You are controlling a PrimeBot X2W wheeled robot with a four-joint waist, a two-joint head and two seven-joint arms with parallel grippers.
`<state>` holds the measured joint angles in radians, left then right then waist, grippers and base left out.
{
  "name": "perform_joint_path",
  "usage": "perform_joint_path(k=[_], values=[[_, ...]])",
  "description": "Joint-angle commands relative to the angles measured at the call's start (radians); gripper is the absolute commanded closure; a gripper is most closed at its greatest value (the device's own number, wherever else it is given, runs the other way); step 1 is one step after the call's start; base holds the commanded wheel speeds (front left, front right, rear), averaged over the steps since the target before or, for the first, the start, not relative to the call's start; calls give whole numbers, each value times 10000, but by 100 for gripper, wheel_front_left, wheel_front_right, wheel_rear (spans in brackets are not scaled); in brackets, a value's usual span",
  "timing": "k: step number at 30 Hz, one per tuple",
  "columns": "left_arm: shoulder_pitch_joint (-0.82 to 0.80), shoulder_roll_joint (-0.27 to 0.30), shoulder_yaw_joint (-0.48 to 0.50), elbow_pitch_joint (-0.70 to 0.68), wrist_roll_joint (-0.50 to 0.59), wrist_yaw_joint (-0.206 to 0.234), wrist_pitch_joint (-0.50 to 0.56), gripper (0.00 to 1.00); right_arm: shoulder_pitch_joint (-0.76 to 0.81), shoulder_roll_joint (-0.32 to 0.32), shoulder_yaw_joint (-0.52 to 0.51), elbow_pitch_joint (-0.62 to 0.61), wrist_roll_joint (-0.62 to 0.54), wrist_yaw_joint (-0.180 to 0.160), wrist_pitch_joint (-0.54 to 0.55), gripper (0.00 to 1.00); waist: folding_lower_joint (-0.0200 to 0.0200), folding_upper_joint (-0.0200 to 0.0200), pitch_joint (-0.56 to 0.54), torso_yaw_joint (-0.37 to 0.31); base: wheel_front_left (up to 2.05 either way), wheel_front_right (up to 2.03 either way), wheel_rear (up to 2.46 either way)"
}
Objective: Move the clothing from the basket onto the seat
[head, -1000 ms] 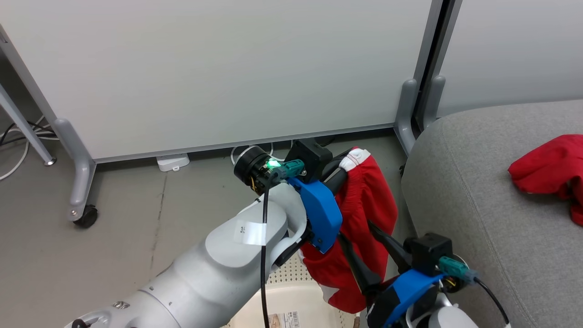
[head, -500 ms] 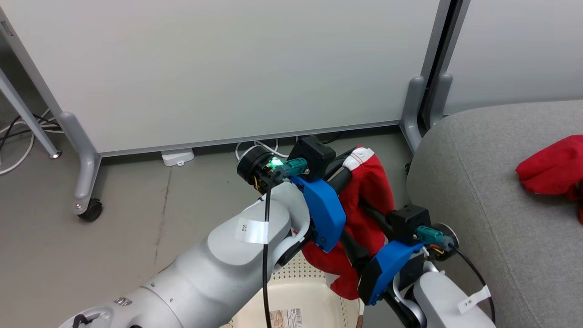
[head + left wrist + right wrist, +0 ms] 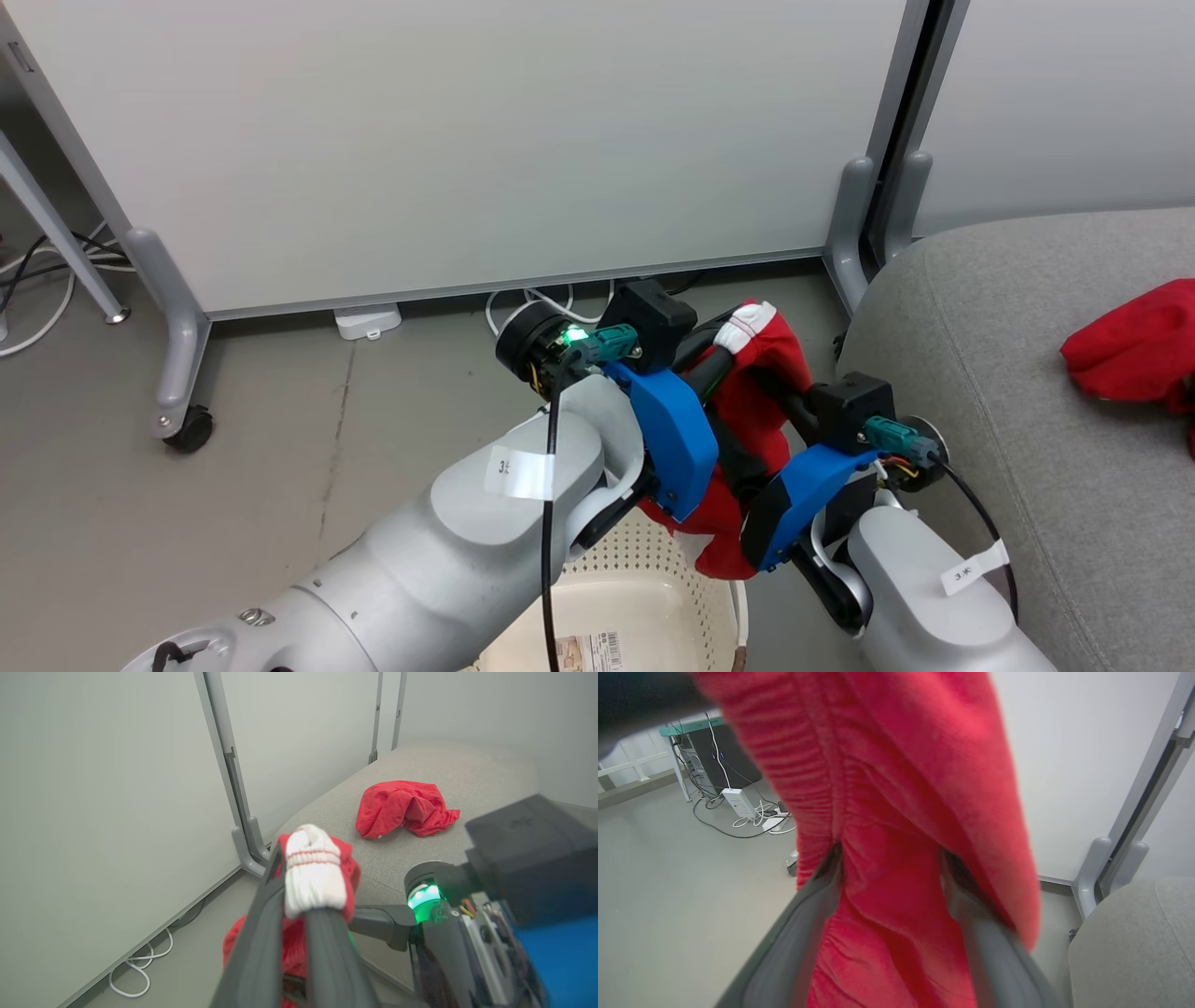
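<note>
My left end effector (image 3: pixel 299 891) pinches the red garment (image 3: pixel 782 362) by its white ribbed cuff (image 3: pixel 312 872); its crumpled folds hang between the wide-spread fingers of my right end effector (image 3: pixel 889 858).

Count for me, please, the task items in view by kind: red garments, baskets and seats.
Red garments: 2 (hanging garment, lying garment)
Basket: 1
Seat: 1
Total: 4
</note>
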<state>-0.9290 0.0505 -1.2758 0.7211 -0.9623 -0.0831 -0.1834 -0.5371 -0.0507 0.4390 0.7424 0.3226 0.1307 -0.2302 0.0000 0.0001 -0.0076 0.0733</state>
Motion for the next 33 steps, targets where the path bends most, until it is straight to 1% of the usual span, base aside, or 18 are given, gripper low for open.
perform_joint_path(k=[1,9,14,18,25,33], values=[[-46,1,-18,-4,-25,34,-1,100,-168,5,70,80,57,1,-71,0,0,-1,-13,0,0,0,0],[36,2,-49,367,-20,108,-90,100,-84,4,706,437,338,1,-167,0,0,-1,-68,-123,0,0,0],[73,1,-59,755,112,146,-116,100,80,4,1123,226,551,1,-120,0,0,-1,-92,-268,0,0,0],[152,-2,-63,1143,218,105,-80,100,246,4,1198,-13,606,1,-2,0,0,-1,-106,-390,0,0,0],[245,1,-66,1762,261,-17,-187,100,537,4,570,-389,0,1,245,0,0,-1,-87,-505,0,0,0],[222,1,-69,1878,255,-92,-261,100,1026,4,-428,-1052,-1023,1,718,0,0,-1,-61,-441,0,0,0]])
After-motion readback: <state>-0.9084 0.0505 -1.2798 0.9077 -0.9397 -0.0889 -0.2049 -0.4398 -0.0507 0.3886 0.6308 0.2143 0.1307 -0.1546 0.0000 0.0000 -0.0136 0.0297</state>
